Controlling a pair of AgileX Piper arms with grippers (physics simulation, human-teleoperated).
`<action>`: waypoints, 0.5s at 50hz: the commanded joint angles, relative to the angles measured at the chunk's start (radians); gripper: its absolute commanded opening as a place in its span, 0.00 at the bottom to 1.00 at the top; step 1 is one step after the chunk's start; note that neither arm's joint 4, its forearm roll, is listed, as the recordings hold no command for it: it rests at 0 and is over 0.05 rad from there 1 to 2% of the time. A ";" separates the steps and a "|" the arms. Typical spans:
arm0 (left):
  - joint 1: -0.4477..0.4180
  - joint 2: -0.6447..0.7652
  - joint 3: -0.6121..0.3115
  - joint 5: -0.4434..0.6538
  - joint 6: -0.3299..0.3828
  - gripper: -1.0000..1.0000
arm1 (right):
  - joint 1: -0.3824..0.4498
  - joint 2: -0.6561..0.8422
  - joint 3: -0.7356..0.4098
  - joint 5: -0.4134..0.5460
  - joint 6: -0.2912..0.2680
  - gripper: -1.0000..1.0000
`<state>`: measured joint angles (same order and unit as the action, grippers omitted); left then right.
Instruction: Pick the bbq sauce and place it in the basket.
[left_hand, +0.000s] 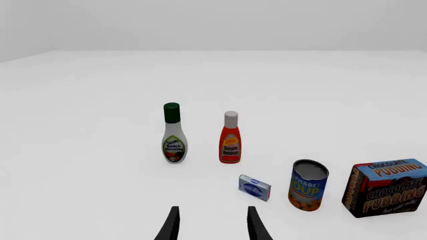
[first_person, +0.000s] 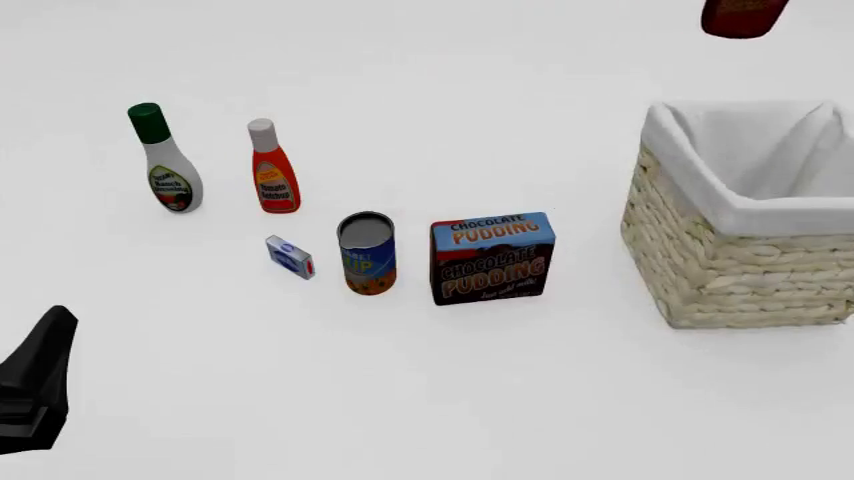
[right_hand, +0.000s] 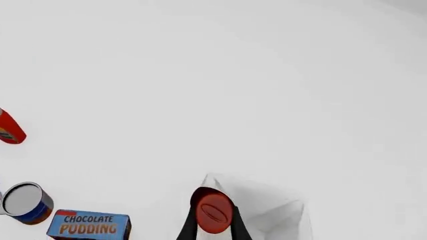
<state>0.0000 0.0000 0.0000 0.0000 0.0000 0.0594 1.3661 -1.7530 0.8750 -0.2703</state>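
The bbq sauce (first_person: 743, 17) hangs in the air above and behind the basket (first_person: 734, 270); only its dark red lower end shows at the top edge of the front view. In the right wrist view its red cap (right_hand: 213, 211) sits between the dark fingers of my right gripper (right_hand: 213, 222), which is shut on the bottle, with the basket's white liner (right_hand: 273, 205) underneath. My left gripper (left_hand: 213, 210) is open with nothing in it, low at the near left of the table (first_person: 47, 350).
On the left stand a white bottle with a green cap (first_person: 166, 165) and an orange-red bottle with a white cap (first_person: 272, 170). Nearer me are a small blue packet (first_person: 290, 257), a closed soup can (first_person: 366, 252) and a chocolate pudding box (first_person: 491, 257).
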 joint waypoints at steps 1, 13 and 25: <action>0.000 0.000 0.000 0.000 0.000 1.00 | -0.084 -0.078 0.078 -0.017 0.004 0.00; 0.000 0.000 0.000 0.000 0.000 1.00 | -0.140 -0.106 0.142 -0.044 0.006 0.00; 0.000 0.000 0.000 0.000 0.000 1.00 | -0.197 -0.129 0.248 -0.105 0.018 0.00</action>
<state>0.0000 0.0000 0.0000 0.0000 0.0000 -0.0917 1.2617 -1.5711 0.8108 -0.2700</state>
